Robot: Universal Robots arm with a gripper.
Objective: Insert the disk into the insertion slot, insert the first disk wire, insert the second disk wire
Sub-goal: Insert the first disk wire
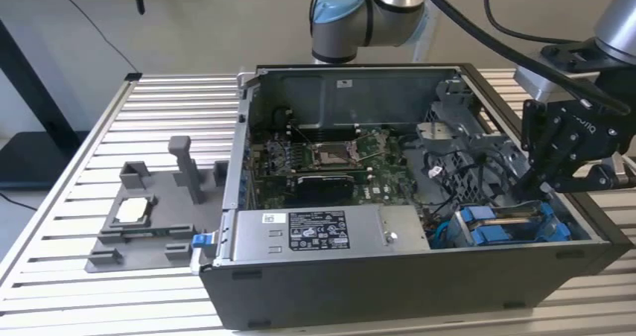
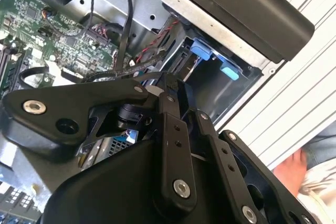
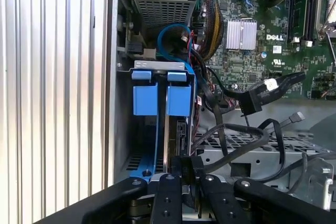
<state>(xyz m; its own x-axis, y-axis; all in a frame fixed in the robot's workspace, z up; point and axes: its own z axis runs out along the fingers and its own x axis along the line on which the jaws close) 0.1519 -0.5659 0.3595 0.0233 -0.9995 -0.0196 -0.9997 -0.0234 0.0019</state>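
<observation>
The disk sits in its blue carrier [image 1: 505,226] inside the insertion slot [image 3: 122,129], at the case's front corner on the exterior view's right. Its two blue tabs [image 3: 161,99] face the first wrist view. My black gripper [image 1: 552,187] hangs just above that bay. Its fingers [image 3: 167,184] are closed on the black connector of a disk wire [image 3: 185,164], right at the disk's end. The wire loops away over the perforated metal. A second black disk wire [image 3: 253,101] with a white tag lies loose above the motherboard edge.
The open computer case [image 1: 398,291] stands on a slatted metal table [image 1: 169,90]. A silver power-supply box [image 1: 308,235] fills its front. Cable bundles [image 3: 210,19] crowd the space beside the bay. A grey fixture [image 1: 149,232] lies at the exterior view's left. A person's hand [image 2: 294,169] is near the table edge.
</observation>
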